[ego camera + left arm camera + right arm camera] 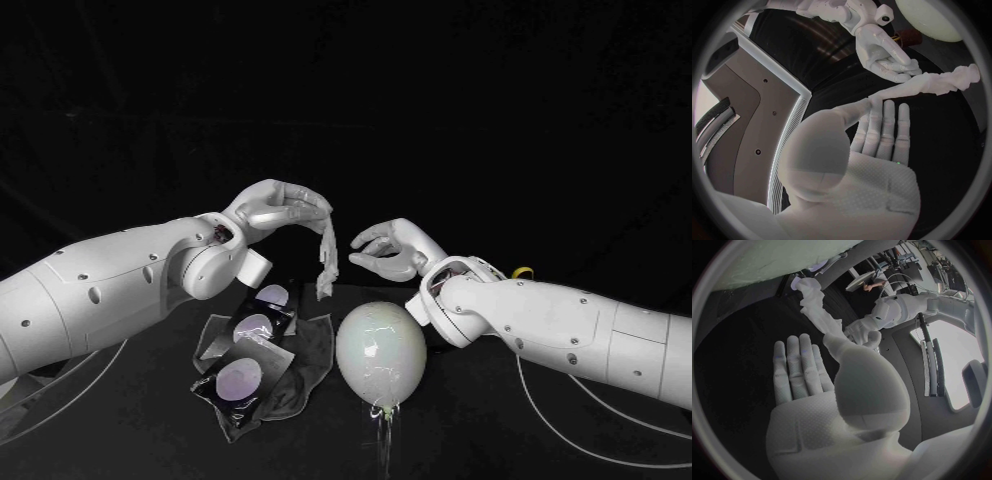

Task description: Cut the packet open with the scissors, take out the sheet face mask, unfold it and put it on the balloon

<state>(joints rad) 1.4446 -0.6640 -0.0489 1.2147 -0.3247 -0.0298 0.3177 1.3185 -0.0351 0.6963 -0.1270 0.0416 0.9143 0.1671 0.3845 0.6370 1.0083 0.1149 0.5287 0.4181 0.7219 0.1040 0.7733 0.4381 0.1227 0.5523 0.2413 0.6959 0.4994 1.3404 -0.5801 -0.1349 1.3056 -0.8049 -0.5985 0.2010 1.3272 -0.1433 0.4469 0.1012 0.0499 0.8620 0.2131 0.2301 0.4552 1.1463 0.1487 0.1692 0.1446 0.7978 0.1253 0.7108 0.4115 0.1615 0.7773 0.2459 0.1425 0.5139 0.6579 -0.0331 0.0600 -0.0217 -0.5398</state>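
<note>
Fingers, left hand (281, 212): pinching the top of the sheet face mask (327, 258), raised above the table (490, 430).
Fingers, right hand (384, 250): apart, holding nothing, just beside the mask.
Mask: hangs as a twisted strip between the two hands.
balloon (381, 350): pale, lying on the table below the right hand, knot toward the robot.
packet (242, 352): dark with pale round patches, just beside the balloon. Print too small to read.
Left wrist view: strip runs out from the thumb pinch, past the right hand's fingertips.
Right wrist view: right palm bare.
</note>
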